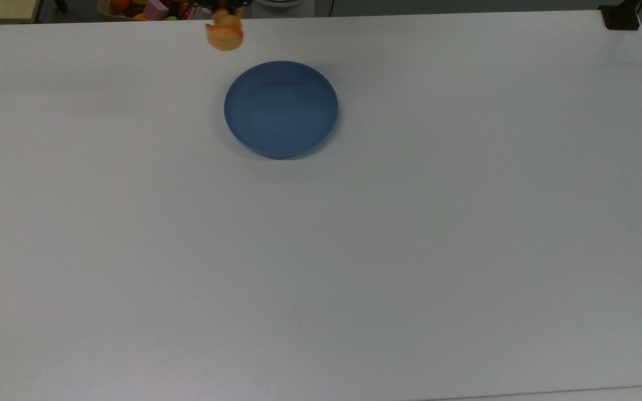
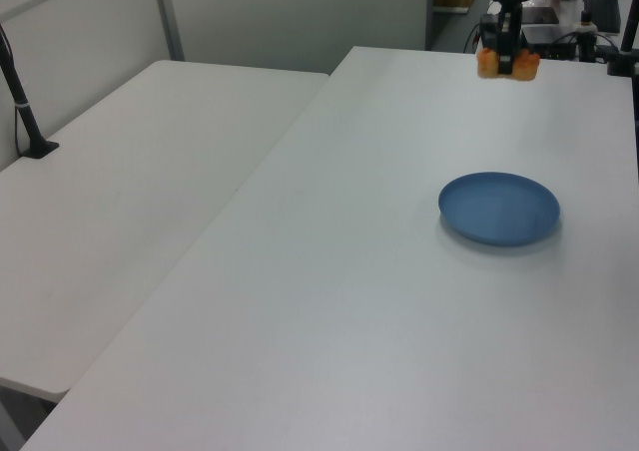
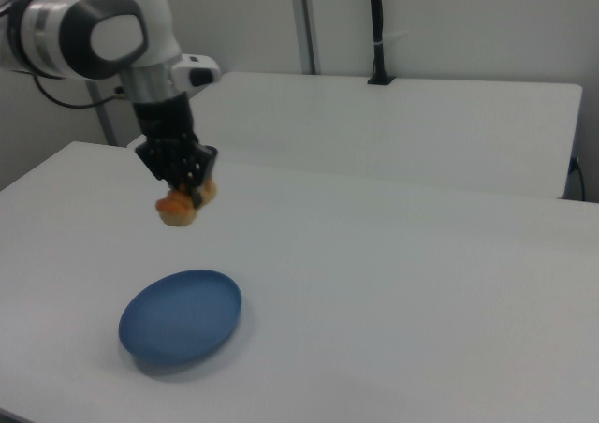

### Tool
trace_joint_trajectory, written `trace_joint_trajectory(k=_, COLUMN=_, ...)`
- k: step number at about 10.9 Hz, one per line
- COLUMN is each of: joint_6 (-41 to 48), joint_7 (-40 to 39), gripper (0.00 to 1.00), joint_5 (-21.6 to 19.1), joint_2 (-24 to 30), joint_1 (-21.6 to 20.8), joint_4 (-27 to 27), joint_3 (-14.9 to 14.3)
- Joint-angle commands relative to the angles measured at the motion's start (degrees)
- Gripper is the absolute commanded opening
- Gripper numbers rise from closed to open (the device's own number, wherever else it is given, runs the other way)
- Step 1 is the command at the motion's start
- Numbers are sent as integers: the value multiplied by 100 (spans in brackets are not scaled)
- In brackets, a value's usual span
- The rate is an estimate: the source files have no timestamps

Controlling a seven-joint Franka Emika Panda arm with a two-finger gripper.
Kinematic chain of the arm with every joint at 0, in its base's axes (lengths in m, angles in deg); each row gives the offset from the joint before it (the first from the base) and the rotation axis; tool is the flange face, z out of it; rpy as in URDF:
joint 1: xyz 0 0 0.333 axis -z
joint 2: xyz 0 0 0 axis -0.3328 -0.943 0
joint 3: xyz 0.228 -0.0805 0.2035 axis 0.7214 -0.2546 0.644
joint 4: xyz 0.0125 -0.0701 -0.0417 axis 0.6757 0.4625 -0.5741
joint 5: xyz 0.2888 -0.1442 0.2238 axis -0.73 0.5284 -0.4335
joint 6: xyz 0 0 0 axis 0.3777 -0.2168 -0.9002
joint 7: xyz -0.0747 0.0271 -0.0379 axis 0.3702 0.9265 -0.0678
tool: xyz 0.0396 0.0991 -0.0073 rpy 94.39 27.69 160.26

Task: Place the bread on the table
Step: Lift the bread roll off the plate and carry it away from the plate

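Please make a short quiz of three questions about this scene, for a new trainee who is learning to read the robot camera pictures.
1. True or false: the bread is lying on the blue plate.
2. What is the gripper doing? A: it hangs open. B: it is shut on the bread. C: it presses on the plate.
3. Fill in: in the top view, the bread is seen toward the upper ____ of the plate.

Key
1. False: it is held in the air above the table.
2. B.
3. Left.
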Motion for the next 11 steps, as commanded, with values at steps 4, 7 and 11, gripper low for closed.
trace_joint_trajectory(k=4, joint_6=49, joint_7=-1922, gripper=21, joint_5=28, joint_2=-202, joint_1=678, joint_4=-246, joint_3=-663)
trace_joint_trajectory(k=7, joint_6=-310, joint_7=-1950, gripper=22, joint_5=28, joint_2=-421, joint_1=872, joint_4=-151, joint_3=-663)
trace_joint_trajectory(k=11, joint_6=-1529, joint_7=-2255, gripper=22, joint_5=28, joint_2=-580, joint_1=1188, joint_4=734, joint_3=-672)
